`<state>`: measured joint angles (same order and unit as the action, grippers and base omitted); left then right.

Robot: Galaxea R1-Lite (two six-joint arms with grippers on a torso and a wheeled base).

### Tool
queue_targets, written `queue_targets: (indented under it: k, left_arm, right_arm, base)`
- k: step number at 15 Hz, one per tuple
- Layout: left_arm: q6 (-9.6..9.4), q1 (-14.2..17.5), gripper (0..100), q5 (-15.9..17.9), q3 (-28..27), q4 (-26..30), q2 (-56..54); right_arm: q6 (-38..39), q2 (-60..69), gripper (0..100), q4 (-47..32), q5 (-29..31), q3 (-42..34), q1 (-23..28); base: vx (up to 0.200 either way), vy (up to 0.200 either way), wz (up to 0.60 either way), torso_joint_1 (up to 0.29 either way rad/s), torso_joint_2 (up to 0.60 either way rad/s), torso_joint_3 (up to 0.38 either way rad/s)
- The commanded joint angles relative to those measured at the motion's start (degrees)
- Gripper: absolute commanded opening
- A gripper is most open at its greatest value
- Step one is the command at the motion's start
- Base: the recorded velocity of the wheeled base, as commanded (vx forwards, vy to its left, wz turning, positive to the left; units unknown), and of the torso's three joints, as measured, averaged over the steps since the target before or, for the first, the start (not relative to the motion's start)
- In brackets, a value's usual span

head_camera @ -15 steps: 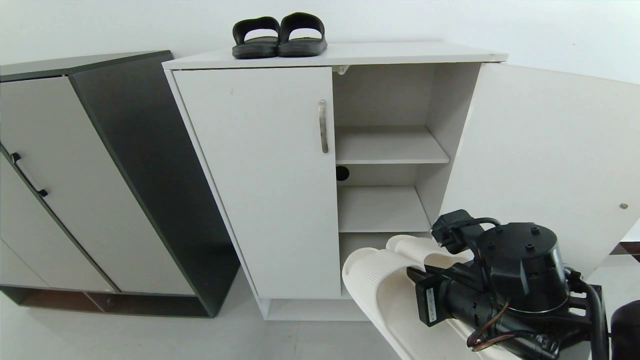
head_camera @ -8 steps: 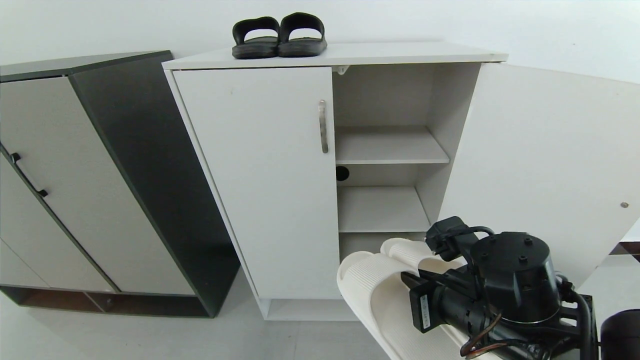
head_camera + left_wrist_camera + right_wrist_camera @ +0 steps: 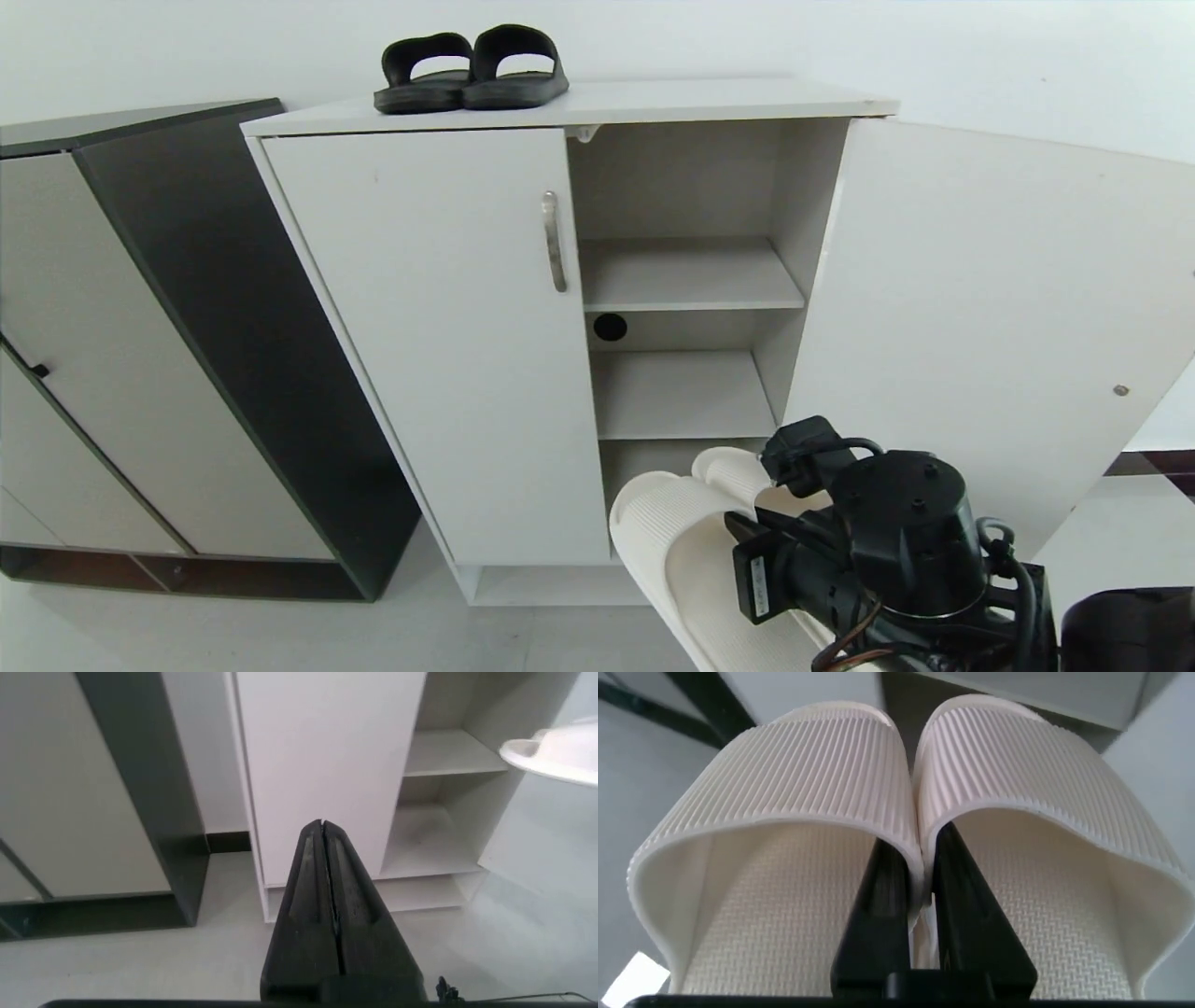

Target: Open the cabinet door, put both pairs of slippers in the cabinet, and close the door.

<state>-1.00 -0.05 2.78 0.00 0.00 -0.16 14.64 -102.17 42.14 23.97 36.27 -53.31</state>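
White ribbed foam slippers (image 3: 672, 532), side by side with toes toward the tall white two-door cabinet (image 3: 420, 327), hang in the head view at the end of the right arm, low in front of the cabinet's open right half and not yet inside it. The flat white right-hand door (image 3: 980, 308) stands swung wide, the left door is closed with its slim metal handle (image 3: 554, 241) at its edge, and white shelves (image 3: 681, 397) show in the opening. Black rubber slide slippers (image 3: 471, 70) sit as a pair on the cabinet's top, and a dark grey cabinet (image 3: 233, 327) stands just beside on the left. Against the pictures of a second ago the whole scene has slid leftward, so the camera has moved, not the furniture; the white pair keeps its place before the lowest opening, a touch lower. I judge that the robot is squaring up to the opening: the door is open, and the first placement is pending. In the left wrist view the black left gripper (image 3: 322, 833) is clenched on nothing, facing the closed door and the floor at its foot. In the right wrist view the black right gripper (image 3: 920, 877) grasps both slippers by their touching inner strap walls, pinched together between its fingers
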Motion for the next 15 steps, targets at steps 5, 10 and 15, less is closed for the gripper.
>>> queue_targets:
  k: [5,10,15]
  left_arm:
    - [0.12,-0.04,0,-0.05,0.00,0.09,0.16]
    - [-0.14,-0.04,0,0.03,0.00,0.09,0.16]
    - [-0.14,-0.04,0,0.03,0.00,0.09,0.16]
  right_arm:
    - [6.36,-13.76,0,-0.48,5.04,9.52,-1.45]
    - [6.45,-16.48,0,-6.11,11.80,17.87,-3.20]
    - [6.10,-15.96,0,-5.58,17.17,16.12,-0.04]
  base:
    - [0.000,0.000,0.00,0.000,0.00,0.000]
    - [0.000,0.000,0.00,0.000,0.00,0.000]
    - [0.000,0.000,0.00,0.003,0.00,-0.129]
